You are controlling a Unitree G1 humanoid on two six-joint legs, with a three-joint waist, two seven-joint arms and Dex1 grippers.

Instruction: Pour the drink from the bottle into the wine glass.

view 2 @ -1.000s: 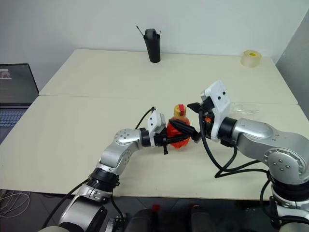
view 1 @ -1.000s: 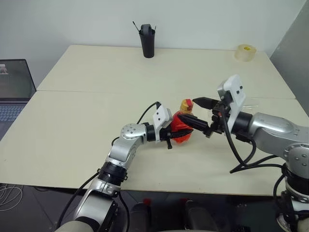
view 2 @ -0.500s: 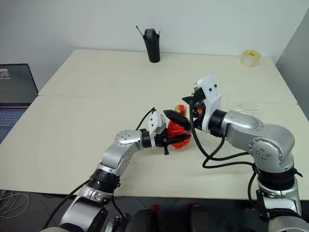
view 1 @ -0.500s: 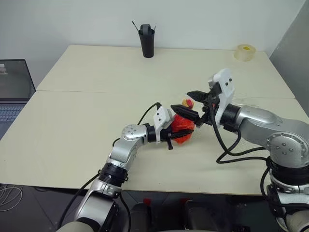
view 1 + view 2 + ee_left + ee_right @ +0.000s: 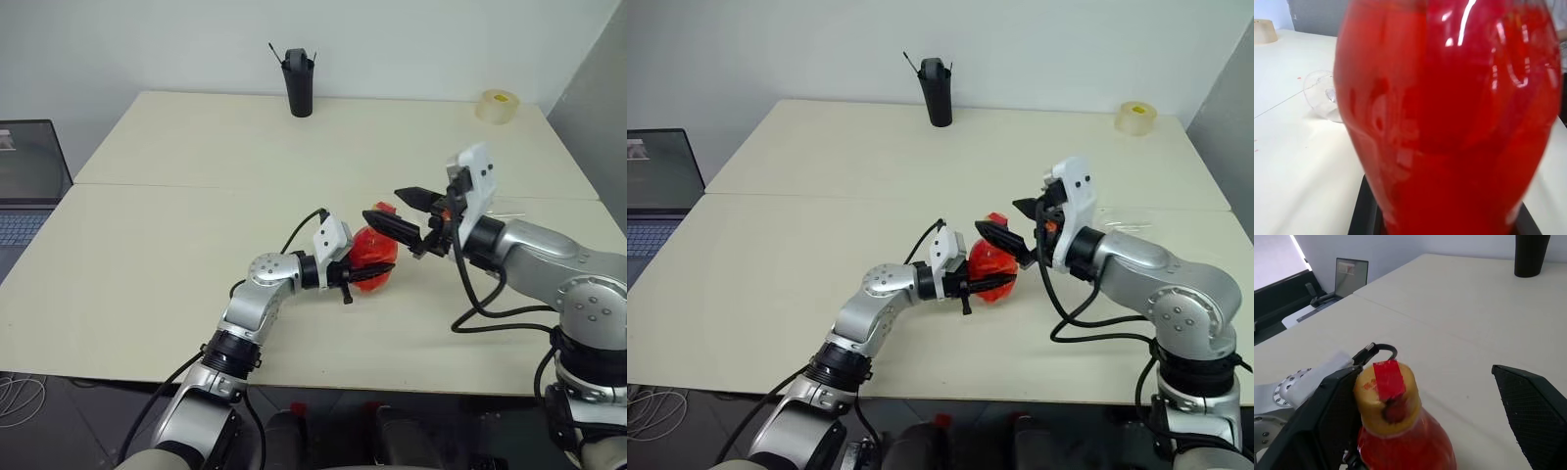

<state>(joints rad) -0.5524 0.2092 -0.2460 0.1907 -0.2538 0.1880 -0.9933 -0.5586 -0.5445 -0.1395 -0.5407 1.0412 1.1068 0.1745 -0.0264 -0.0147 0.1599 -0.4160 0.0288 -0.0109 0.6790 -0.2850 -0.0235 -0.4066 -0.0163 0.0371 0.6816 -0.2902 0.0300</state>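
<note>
The bottle [image 5: 370, 259], full of the red-orange drink [image 5: 1449, 122], stands near the table's front middle. My left gripper [image 5: 359, 270] is shut on its round body from the left. The yellowish neck [image 5: 1386, 391] has red tape across its top. My right gripper [image 5: 404, 211] is open at the height of the bottle's top, just to its right. In the right wrist view its fingers [image 5: 1533, 406] straddle the neck without touching it. The wine glass [image 5: 1325, 100] seems to lie on its side on the table behind my right arm [image 5: 1122, 223].
A tall black cup [image 5: 299, 83] with sticks in it stands at the table's far edge. A roll of tape [image 5: 498, 106] lies at the far right corner. A laptop [image 5: 29, 176] sits off the table to the left. A seam [image 5: 196, 185] runs across the tabletop.
My right gripper swung left toward the bottle's top, then drew back to the right, staying open. The left gripper and the bottle have kept still.
</note>
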